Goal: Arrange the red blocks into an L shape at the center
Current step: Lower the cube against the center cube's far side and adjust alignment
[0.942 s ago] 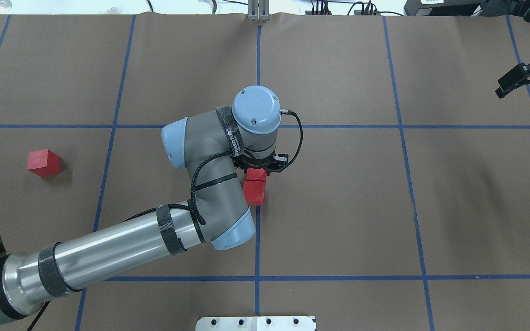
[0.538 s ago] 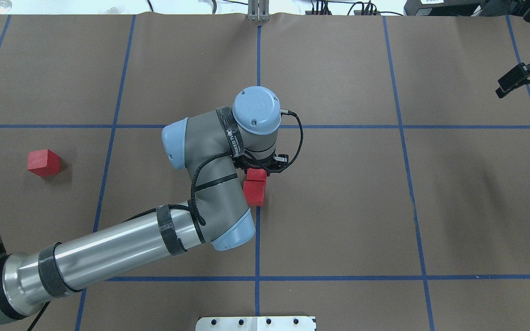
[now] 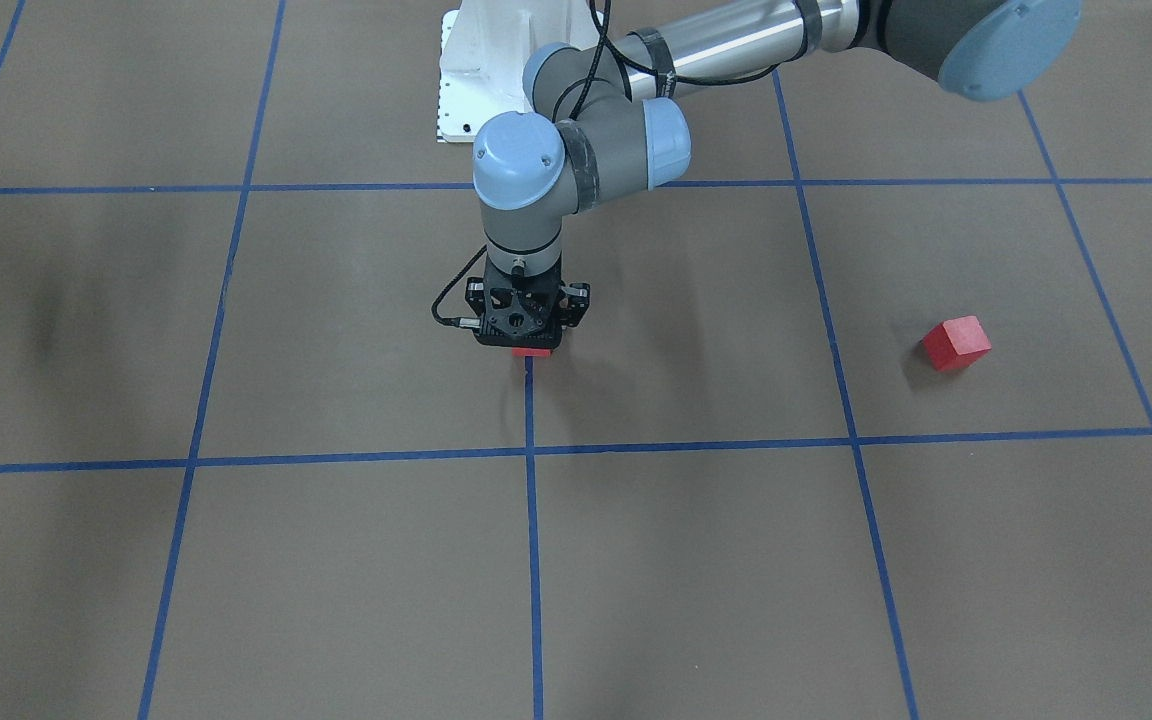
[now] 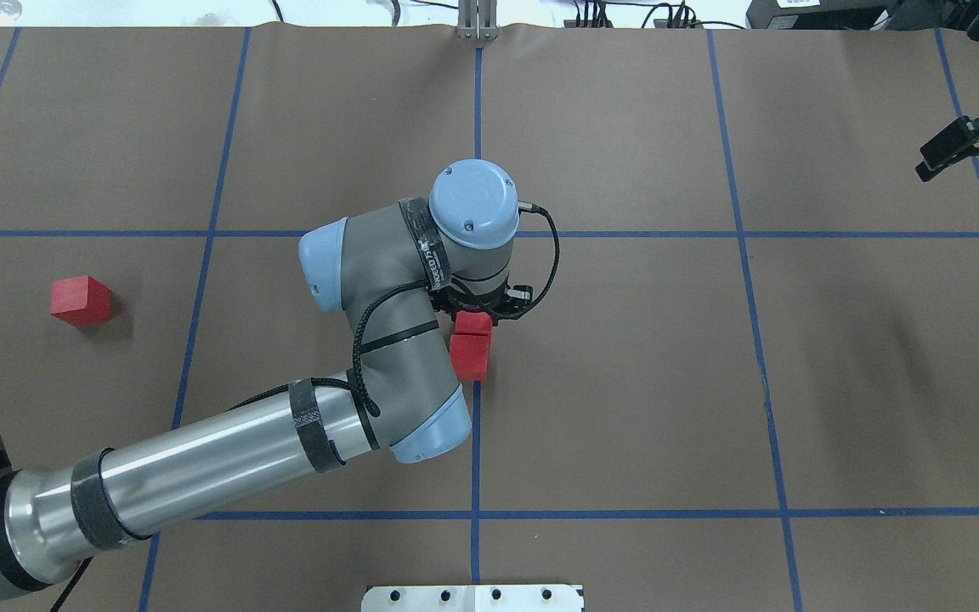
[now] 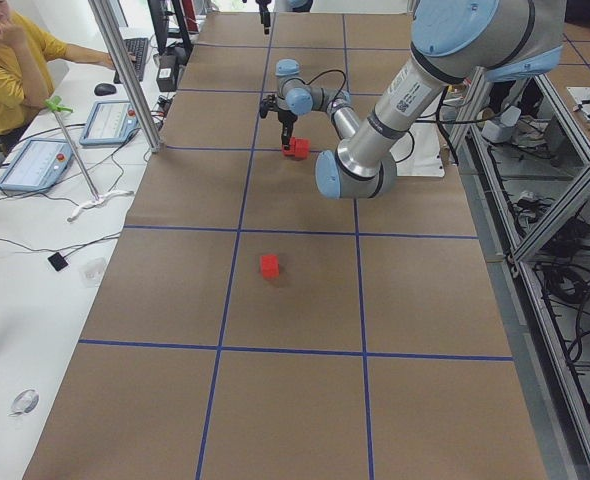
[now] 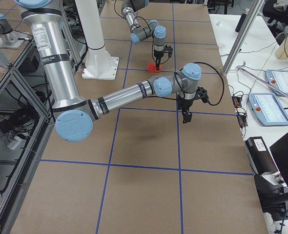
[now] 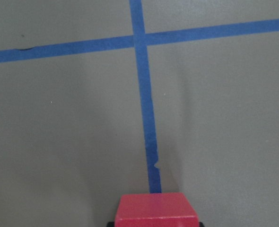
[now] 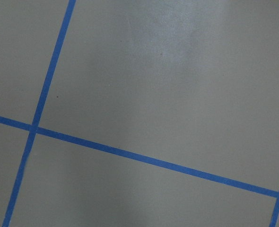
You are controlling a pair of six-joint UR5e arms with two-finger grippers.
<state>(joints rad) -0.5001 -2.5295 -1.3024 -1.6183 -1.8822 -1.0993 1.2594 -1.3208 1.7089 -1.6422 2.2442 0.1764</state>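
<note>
Overhead exterior feed is showing me the left arm reaching over the brown desk (image 4: 625,382), its wrist pointing straight down at the center (image 4: 476,408), where the long blue tape line is running through the grid. The wrist is hiding most of the left end effector (image 3: 524,332) from above, so I am reading it off the left wrist camera. There a dark fingertip is pressing against each side of the held red block (image 7: 156,210), so I am taking the end effector as clamped on that cube. The cube is sitting low at the desk, right at the end of the tape line.

The second red block (image 4: 469,357) is lying just behind the left end effector, on the side toward the robot's base. It is touching the held red block face to face, so the two are making a short straight row. The lone red block (image 4: 80,300) is resting well off to the end effector's left, in the neighbouring grid square, apart from the pair and a little turned against the grid.

The right end effector (image 4: 944,153) is hanging far off to the right of the left one, above the desk's far right corner. Its fingers are wide apart; its wrist camera is showing only bare desk and tape lines.
</note>
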